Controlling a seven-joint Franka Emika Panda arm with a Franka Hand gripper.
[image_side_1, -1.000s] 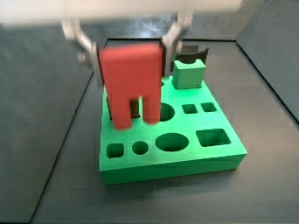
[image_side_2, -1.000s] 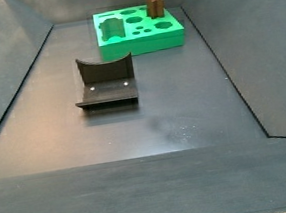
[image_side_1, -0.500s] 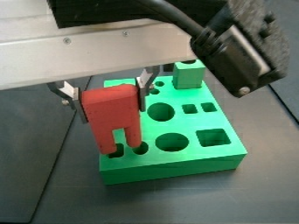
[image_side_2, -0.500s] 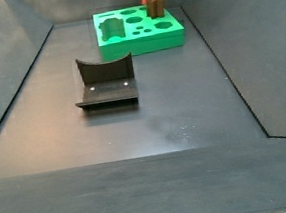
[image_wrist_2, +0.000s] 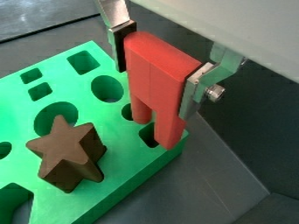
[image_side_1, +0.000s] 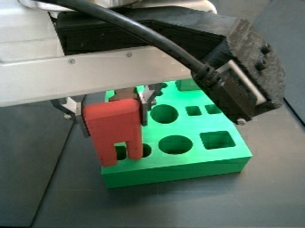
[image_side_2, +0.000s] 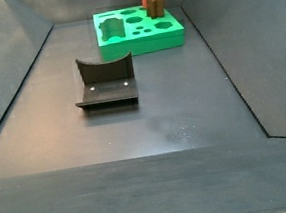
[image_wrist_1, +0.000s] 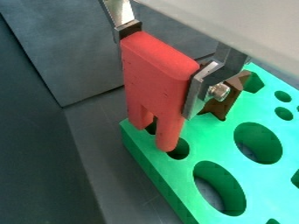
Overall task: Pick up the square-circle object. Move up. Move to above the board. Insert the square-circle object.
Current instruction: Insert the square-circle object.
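The tool (image_wrist_2: 162, 72) grips the square-circle object (image_wrist_2: 159, 86) by its sides, upright, over a corner of the board (image_wrist_2: 70, 114). Both wrist views show its two legs not yet in holes there. A dark brown star block (image_wrist_2: 66, 154) stands in the board nearby. The fixture (image_side_2: 104, 83) sits well apart on the floor.

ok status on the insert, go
Gripper shut on red block, over board corner. Legs not yet in holes. Brown star alongside, not blocking.

Dark fixture (image_side_2: 104, 82) on floor, brown star block (image_wrist_2: 66, 152), seemingly upright
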